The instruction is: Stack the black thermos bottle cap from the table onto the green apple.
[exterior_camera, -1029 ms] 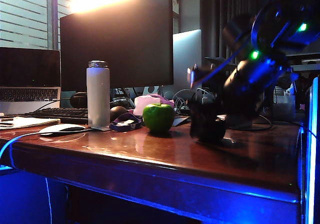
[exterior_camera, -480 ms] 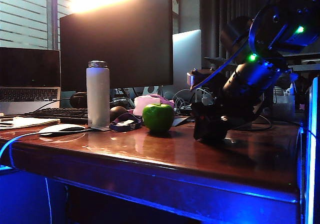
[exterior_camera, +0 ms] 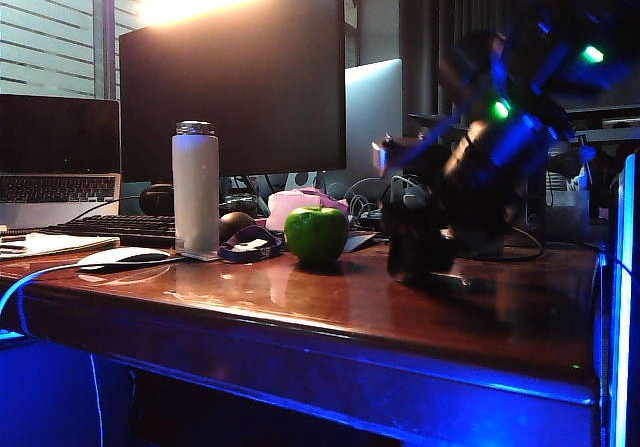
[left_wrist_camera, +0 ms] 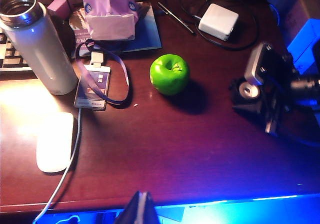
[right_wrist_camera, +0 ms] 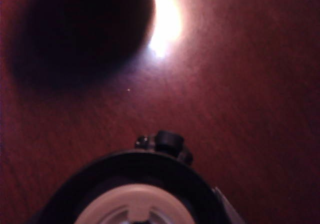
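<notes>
Gripping the cap [left_wrist_camera: 246, 89], my right pincer [left_wrist_camera: 256, 94] sat low over the table [left_wrist_camera: 175, 149], well to the right of the apple [left_wrist_camera: 170, 73] and clear of it. Its jaws stood part-way in, one on each side of the cap, whose tan face turned up toward the left wrist camera. I could not tell whether the cap rested on the wood or hung just off it: its underside was lost in shadow.

From the exterior view the right arm was a blur of black and blue light, and pincer [exterior_camera: 420, 252] and cap merged into one dark lump beside the apple [exterior_camera: 317, 234].

My right wrist camera caught only the upper arc of the cap [right_wrist_camera: 135, 204], a black ring round a pale face, cut off by the frame edge. The fingers did not show there. Beyond it lay bare wood, a glare spot and a big dark blot.

Of my left pincer [left_wrist_camera: 141, 210] only a dark tip poked in above the near table edge. It was closed.

Left of the apple stood an uncapped bottle [left_wrist_camera: 37, 43], with a mouse [left_wrist_camera: 54, 141] in front of it.
</notes>
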### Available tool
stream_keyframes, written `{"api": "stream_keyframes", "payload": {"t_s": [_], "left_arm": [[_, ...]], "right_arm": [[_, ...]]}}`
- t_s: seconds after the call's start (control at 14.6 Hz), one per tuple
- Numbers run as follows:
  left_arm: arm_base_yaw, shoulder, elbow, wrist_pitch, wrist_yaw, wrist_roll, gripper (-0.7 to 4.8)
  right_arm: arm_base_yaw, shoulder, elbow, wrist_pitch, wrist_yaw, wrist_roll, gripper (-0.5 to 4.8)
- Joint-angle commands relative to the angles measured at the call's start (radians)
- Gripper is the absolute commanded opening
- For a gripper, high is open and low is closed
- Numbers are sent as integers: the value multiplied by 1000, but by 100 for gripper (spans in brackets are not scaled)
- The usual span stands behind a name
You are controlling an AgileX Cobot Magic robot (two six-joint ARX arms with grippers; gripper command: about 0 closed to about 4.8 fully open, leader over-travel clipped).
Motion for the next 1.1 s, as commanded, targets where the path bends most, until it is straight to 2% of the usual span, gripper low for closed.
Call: {"api": "stream_keyframes", "payload": {"t_s": [0.07, 0.21, 0.41, 0.55, 0.75, 1.1], "left_arm": [[0, -4, 5, 13, 5, 1, -4], [0, -4, 5, 14, 4, -2, -4], [0, -4, 5, 53, -15, -64, -4], [0, -3, 5, 74, -79, -83, -4], [0, -4, 4, 81, -89, -82, -4], [0, -4, 5, 79, -88, -83, -4]], "right_arm": [[1, -5, 168, -116, 8, 5, 305], [1, -5, 301, -119, 11, 5, 305], [1, 9, 470, -134, 7, 4, 305], [0, 31, 537, -154, 3, -6, 305], [0, 122, 653, -223, -90, -22, 305], [1, 217, 702, -244, -177, -26, 305]]}}
